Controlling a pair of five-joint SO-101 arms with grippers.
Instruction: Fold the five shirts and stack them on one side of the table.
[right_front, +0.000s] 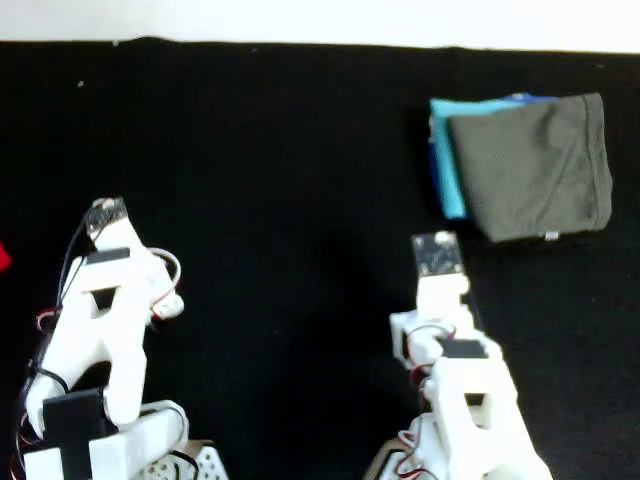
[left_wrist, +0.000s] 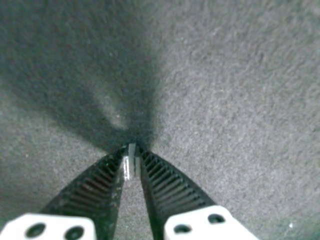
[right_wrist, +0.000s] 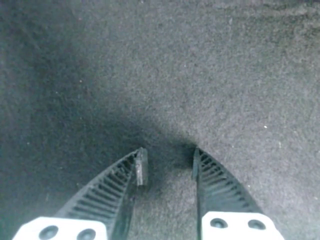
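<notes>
Where the black cloth covers the table (right_front: 300, 150), two white arms stand along its near edge: one arm (right_front: 100, 330) at the near corner far from the shirts, the other arm (right_front: 460, 390) closer to them, its tip just short of the pile. The stack of folded shirts (right_front: 530, 165) lies toward the far side of the table, with a grey shirt (right_front: 540, 185) on top and blue layers (right_front: 447, 170) showing at one edge beneath it. The left gripper (left_wrist: 131, 152) hangs over bare cloth, tips pressed together and holding nothing. The right gripper (right_wrist: 169, 167) is parted by a small gap, also empty, over bare cloth. A scrap of something red (right_front: 3, 258) shows at the table's edge.
</notes>
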